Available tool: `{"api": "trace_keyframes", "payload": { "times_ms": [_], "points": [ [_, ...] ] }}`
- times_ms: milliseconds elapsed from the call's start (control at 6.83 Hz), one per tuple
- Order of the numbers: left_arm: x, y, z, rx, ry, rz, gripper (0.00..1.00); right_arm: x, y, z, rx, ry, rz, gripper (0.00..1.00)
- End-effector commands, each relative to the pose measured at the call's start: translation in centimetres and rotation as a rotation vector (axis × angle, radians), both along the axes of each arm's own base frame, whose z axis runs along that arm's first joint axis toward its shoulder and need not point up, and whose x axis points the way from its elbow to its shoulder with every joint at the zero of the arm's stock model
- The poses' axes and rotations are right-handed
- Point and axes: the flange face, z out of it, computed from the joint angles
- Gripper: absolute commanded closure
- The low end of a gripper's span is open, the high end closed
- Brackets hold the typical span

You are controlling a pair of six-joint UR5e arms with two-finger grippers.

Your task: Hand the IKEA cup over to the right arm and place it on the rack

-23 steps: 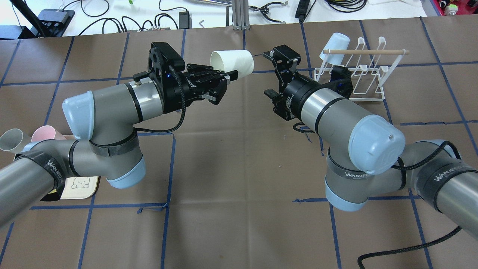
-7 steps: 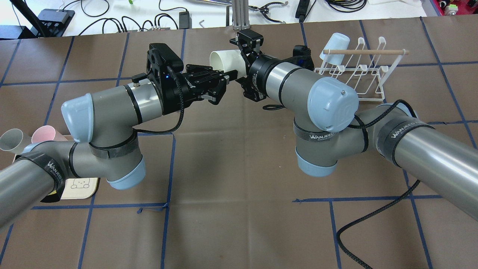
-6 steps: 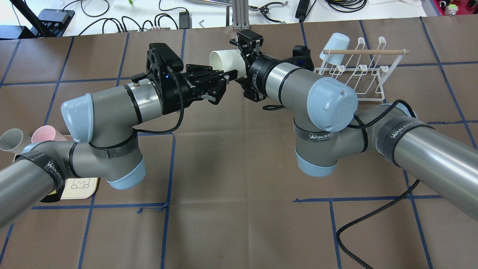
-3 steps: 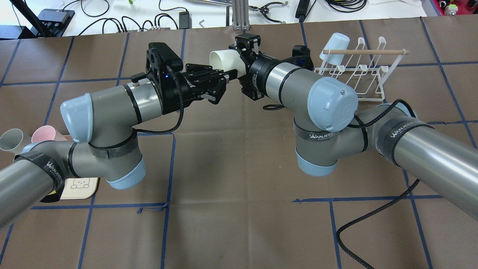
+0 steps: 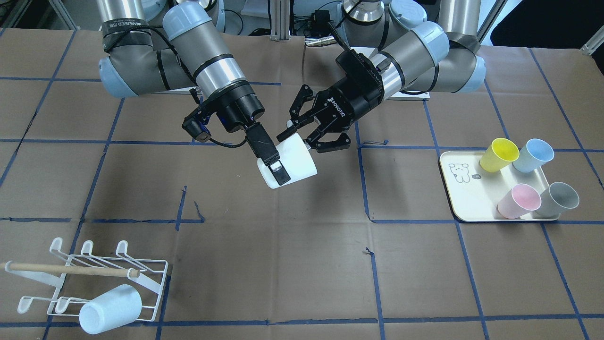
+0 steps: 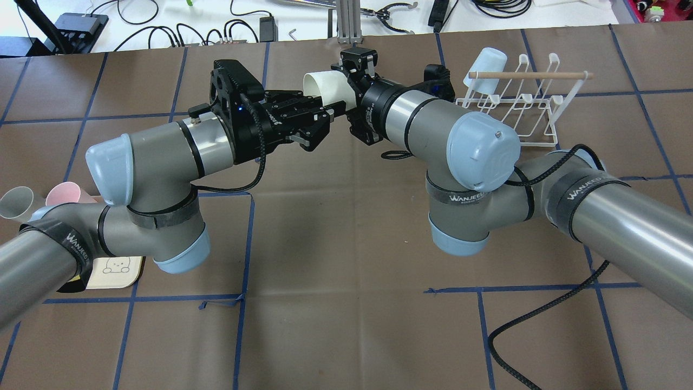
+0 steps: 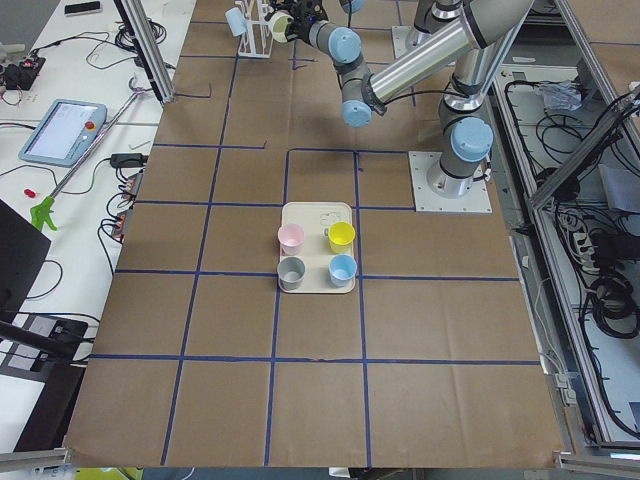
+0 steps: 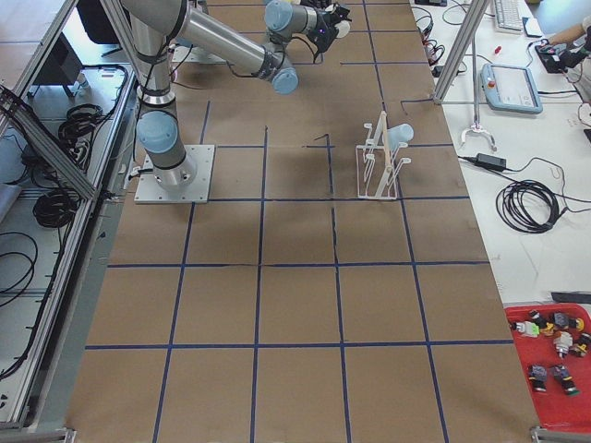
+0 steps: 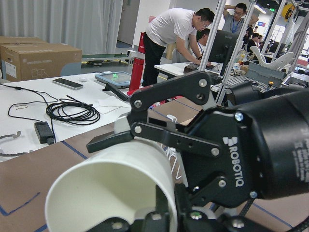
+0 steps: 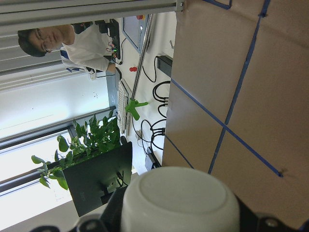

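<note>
Robotics lab bench
Around the brown-papered, blue-taped table [image 6: 346, 325]: aluminium framing [image 8: 459, 55], coiled cables [image 8: 531, 205], a teach pendant [image 7: 62, 130], and people [image 9: 176, 34] at monitors [image 9: 223, 46] beyond it.

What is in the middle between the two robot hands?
A white cup, lying sideways in the air. The right gripper is at its bottom end and the left gripper at its open end. The front-facing view shows it best.
</note>
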Motion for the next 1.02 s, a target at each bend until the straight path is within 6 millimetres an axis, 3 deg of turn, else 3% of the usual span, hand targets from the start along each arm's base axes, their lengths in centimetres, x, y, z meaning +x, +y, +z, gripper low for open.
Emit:
{"api": "trace_keyframes", "payload": {
  "times_ms": [0, 293, 585, 732, 878],
  "points": [
    [0.3, -0.1, 0.2, -0.002, 0.002, 0.007, 0.01, -0.1, 0.0, 0.1, -0.001, -0.001, 0.0, 0.68],
    [1.3, -0.1, 0.5, -0.007, 0.006, 0.021, 0.01, 0.0, -0.1, 0.0, -0.003, -0.002, 0.0, 0.77],
    [7.5, -1.8, 1.1, -0.009, 0.062, 0.077, 0.01, -0.6, -1.5, 0.5, -0.023, 0.001, -0.025, 0.83],
    [9.8, -2.4, 1.3, -0.013, 0.073, 0.106, 0.01, -2.0, -2.8, 0.4, -0.026, 0.001, -0.057, 0.84],
    [10.3, -2.9, 1.5, -0.005, 0.067, 0.128, 0.01, -5.1, -4.4, 0.8, -0.069, 0.005, -0.109, 0.85]
  ]
}}
